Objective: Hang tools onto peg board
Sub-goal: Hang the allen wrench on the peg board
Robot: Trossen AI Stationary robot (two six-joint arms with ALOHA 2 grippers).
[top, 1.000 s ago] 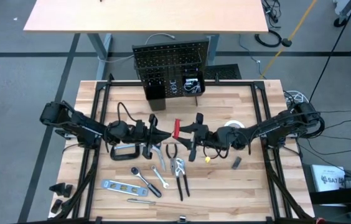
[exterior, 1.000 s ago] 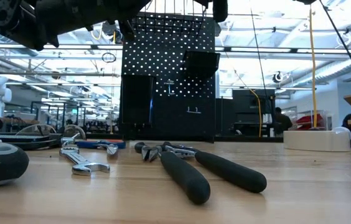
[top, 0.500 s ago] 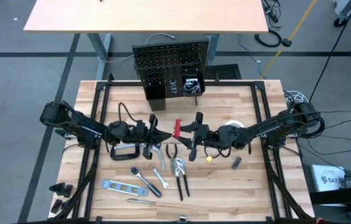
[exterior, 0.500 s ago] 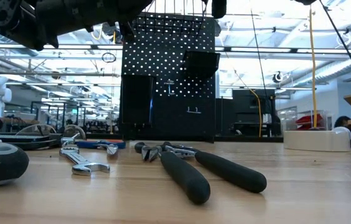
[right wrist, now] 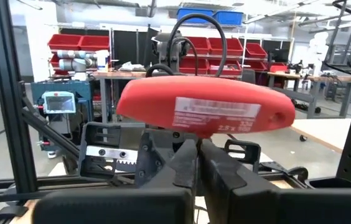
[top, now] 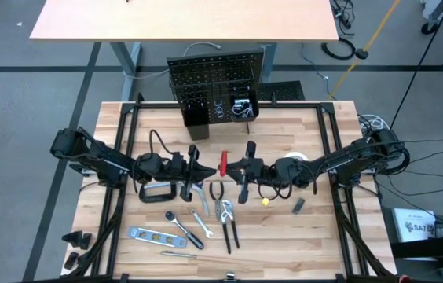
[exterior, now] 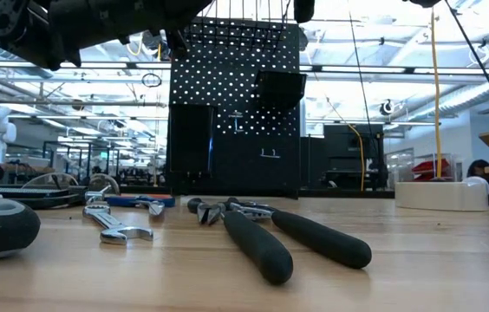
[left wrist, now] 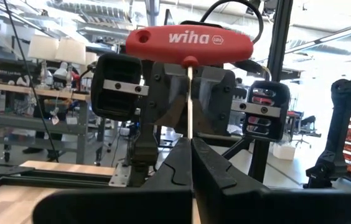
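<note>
Wood-slat tabletop (top: 316, 236) sat in a lab w/ shelving and red bins behind; peg board (top: 215, 88) stood upright at its far edge and serves as landmark. Roughly mid-table, in front of the peg board, both arms met around a red T-handle driver (top: 224, 163), held up off the table. Left gripper (left wrist: 191, 163) was clamped shut on the thin metal shaft, seen in left wrist view w/ the handle crossing above the fingers. Right gripper (right wrist: 198, 163) was pinched shut just under the red handle, apparently on the shaft too, so both pincers held the same tool. Handling guess: light, rigid, plastic handle fairly grippy but bare shaft thin and slick, apt to pivot in a two-finger pinch; best hold prob. close under the handle. Long axis of the handle ran toward/away from the peg board in high view; the shaft ran crosswise to the handle, between the two grippers. Other tools lay farther from the peg board, nearer the front edge: pliers (top: 228, 224), level (top: 151, 236), ratchet wrench (top: 181, 227), C-clamp (top: 159, 191), tape roll (top: 295, 159).
</note>
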